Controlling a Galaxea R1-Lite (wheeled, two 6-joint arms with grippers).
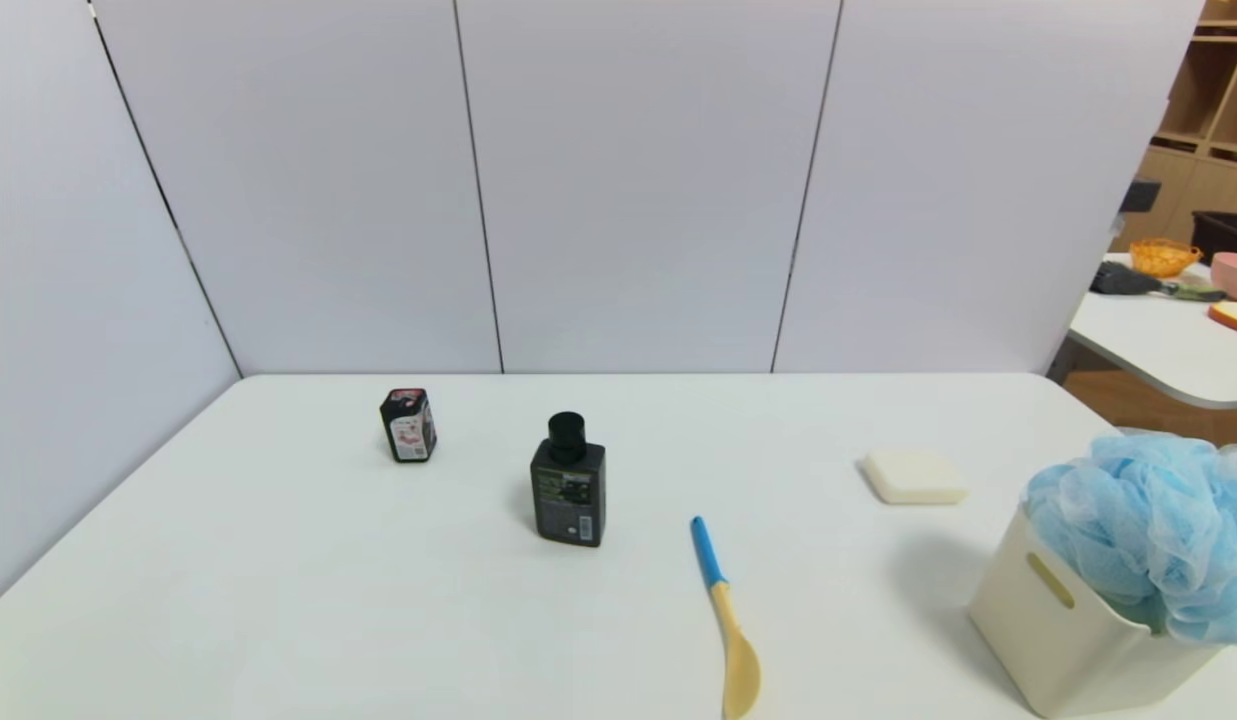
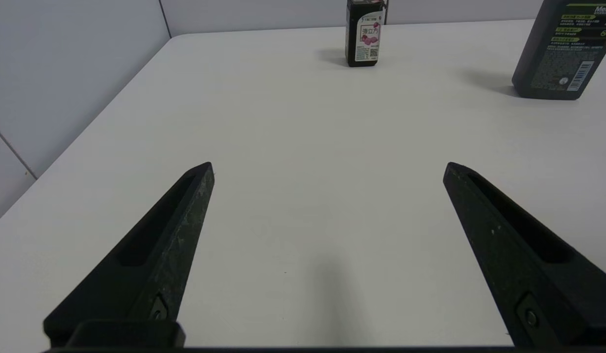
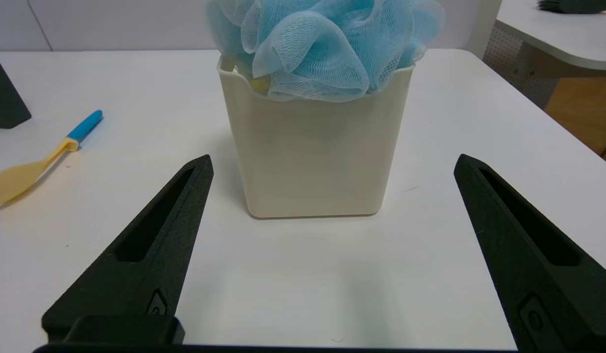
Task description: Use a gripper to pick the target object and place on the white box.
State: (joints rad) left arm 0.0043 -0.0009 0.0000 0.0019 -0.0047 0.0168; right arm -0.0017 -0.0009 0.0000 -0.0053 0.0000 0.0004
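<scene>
**Blue bath pouf sits in the white box; both grippers low over the table with fingers spread**

Two dark fingers of the right gripper (image 3: pixel 332 164) frame the right wrist view, spread wide apart with nothing between them, low over the white table (image 3: pixel 293 284). Just ahead of the fingertips stands the white box (image 3: pixel 312 157), an open-top cream bin with tapered sides. Filling its mouth and bulging above the rim is the light blue mesh pouf (image 3: pixel 322 44).

From the head camera, the box and pouf sit at the near right corner of the table. Beyond them lies a flat cream block (image 1: pixel 914 476). Toward the middle, a spoon (image 1: pixel 726 620) with a blue handle and yellow bowl lies flat. Left of it stands a black bottle (image 1: pixel 569 493) with a black cap, and farther back left a small black carton (image 1: pixel 409 425).

Over the left part of the table, the left gripper (image 2: pixel 328 166) hangs low above bare surface, its fingers also spread and holding nothing, with the carton and bottle well ahead of it.
</scene>
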